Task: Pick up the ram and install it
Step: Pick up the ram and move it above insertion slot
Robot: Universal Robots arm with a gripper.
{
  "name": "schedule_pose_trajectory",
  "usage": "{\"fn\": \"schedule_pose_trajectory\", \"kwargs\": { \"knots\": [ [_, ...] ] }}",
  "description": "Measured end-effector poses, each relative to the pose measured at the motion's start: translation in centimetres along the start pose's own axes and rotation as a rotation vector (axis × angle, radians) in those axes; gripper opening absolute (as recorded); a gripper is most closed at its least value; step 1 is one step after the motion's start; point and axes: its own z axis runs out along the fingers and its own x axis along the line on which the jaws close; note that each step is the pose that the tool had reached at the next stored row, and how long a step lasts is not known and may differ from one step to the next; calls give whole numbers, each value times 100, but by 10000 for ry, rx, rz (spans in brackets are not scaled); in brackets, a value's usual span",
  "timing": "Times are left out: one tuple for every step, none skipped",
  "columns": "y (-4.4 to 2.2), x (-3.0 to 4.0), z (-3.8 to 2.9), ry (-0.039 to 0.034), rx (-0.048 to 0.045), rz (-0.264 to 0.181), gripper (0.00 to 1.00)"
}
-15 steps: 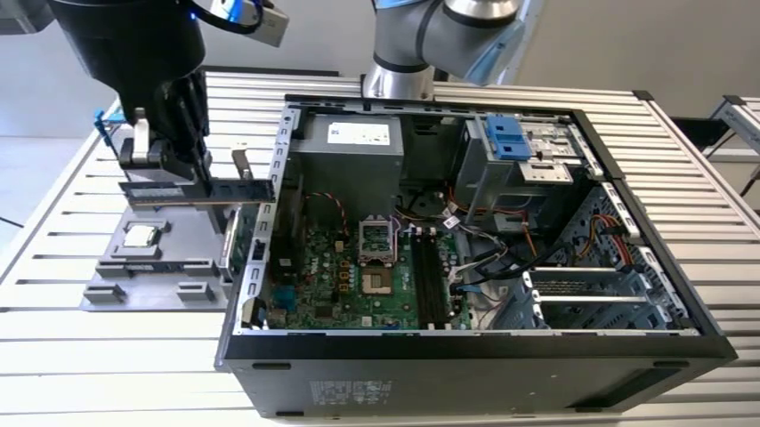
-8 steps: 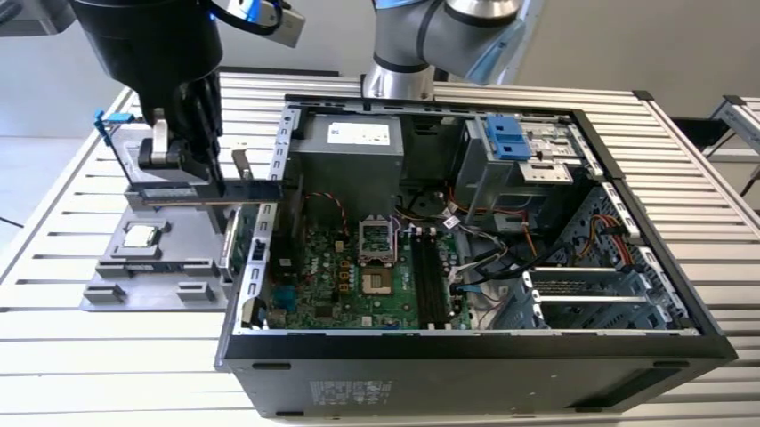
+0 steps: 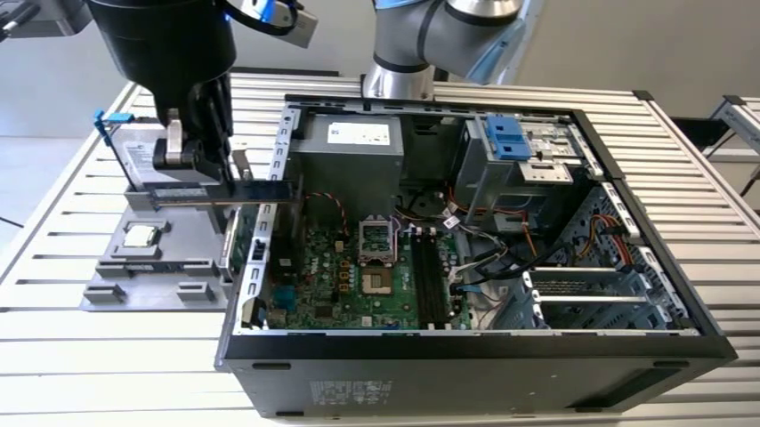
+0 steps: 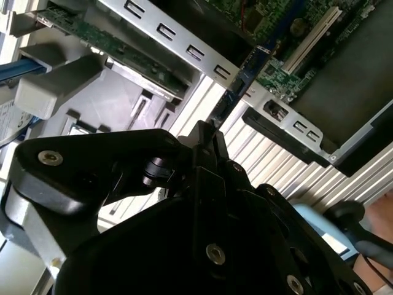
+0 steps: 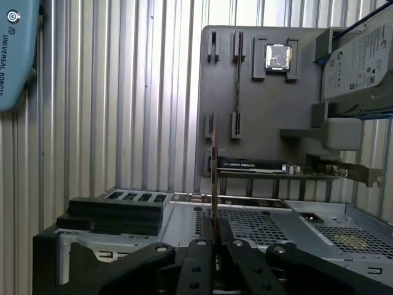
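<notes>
The end effector point(image 3: 223, 181) was closed on the ram point(image 3: 263, 189), with the fingers point(image 5: 199, 249) clamped on either side of the board. In the first wrist view the ram point(image 5: 214, 184) appeared edge-on, rising from between the fingers; in the second wrist view its dark bluish length point(image 4: 244, 77) extended away from the end effector point(image 4: 209, 132). The ram was held clear of all surfaces, level, above the side wall of the open computer case point(image 3: 475, 351) on the exterior view's left, with its free end reaching over the case interior. The memory slots point(image 3: 425, 276) on the motherboard point(image 3: 333, 276) inside the case lay well apart from the ram. Outside that same case wall, a grey fixture point(image 3: 107, 271) rested on the tabletop point(image 3: 71, 342), carrying the processor chip point(image 3: 142, 236) and the hard drive point(image 3: 137, 151).
</notes>
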Motion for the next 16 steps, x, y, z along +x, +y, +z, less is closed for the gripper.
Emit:
{"fn": "schedule_pose_trajectory", "kwargs": {
  "knots": [
    [-8, 0, 0, 0, -1, 0, 0],
    [-18, 1, 0, 0, -5, 0, 0],
    [-27, 1, 0, 0, -6, 0, 0],
    [-36, 1, 0, 0, -8, -1, 0],
    [-43, 2, 0, 0, -9, -1, 0],
    [-46, 2, 0, 0, -9, -1, 0],
    [-46, 2, 0, 0, -9, 0, 0],
    [-46, 2, 0, 0, -9, 2, 0],
    [-46, 2, 0, 0, -8, 1, 0],
    [-47, 2, 0, 0, -9, 0, 0],
    [-48, 2, 0, 0, -9, 0, 0],
    [-48, 2, 0, 0, -8, 0, 0],
    [-48, 2, 0, 0, -9, 0, 0],
    [-49, 2, 0, 0, -9, 0, 0],
    [-49, 2, 0, 0, -9, 0, 0],
    [-49, 2, 0, 0, -9, 0, 0]
  ]
}}
